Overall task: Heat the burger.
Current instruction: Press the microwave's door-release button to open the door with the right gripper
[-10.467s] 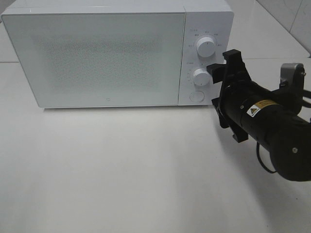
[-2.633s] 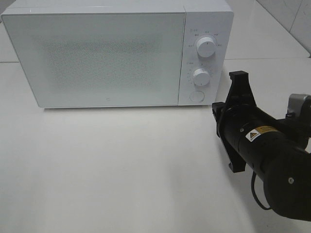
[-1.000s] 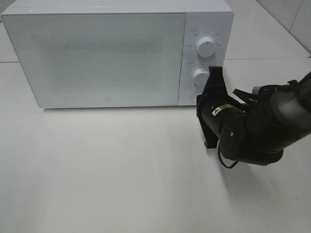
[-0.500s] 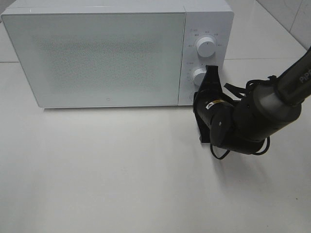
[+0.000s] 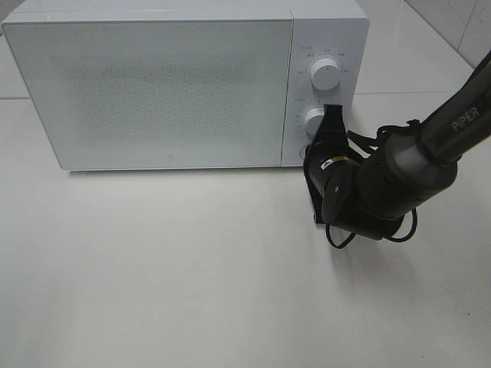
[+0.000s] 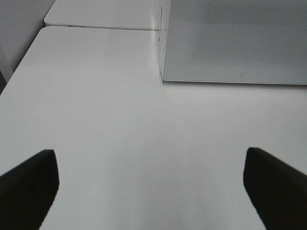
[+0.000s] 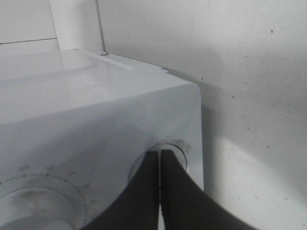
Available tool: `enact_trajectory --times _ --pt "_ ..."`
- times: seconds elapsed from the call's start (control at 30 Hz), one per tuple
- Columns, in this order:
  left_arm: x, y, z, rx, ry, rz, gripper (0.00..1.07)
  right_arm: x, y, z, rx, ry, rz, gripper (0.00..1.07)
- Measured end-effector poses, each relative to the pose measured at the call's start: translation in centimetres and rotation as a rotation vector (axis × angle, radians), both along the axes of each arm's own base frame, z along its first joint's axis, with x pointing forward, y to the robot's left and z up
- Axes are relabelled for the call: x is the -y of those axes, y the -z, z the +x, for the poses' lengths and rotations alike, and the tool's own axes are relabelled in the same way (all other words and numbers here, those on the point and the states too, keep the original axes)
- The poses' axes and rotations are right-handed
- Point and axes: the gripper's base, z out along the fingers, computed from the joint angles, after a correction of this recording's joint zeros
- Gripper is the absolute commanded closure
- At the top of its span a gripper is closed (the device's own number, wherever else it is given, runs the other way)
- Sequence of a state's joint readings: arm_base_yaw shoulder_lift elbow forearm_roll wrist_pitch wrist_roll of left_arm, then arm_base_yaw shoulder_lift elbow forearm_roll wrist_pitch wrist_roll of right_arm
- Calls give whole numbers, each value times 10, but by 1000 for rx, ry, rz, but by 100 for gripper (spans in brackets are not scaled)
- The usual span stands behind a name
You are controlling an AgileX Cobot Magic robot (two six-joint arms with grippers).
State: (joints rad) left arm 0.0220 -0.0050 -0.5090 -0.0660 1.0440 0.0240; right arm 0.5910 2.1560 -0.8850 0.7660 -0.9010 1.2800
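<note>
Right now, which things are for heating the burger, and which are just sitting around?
For the job:
- microwave, door shut
- its round button
- right gripper, shut, tip at that button
- the burger is not in view

Just there:
- left gripper, open, holding nothing
- white table

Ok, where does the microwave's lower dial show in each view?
Exterior high: the lower dial sits on the control panel, under the upper dial.
Left wrist: not in it; only the door shows.
Right wrist: the lower dial is cut off at the picture's edge, beside the round button.
Shared landmark: the white microwave, seen in all three.
</note>
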Motion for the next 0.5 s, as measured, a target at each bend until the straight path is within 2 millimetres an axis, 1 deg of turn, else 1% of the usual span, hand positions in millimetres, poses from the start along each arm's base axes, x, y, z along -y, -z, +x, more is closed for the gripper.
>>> enact_trajectory --times 0.5 --pt "0 0 0 0 0 0 6 -1 -1 5 9 16 -6 107"
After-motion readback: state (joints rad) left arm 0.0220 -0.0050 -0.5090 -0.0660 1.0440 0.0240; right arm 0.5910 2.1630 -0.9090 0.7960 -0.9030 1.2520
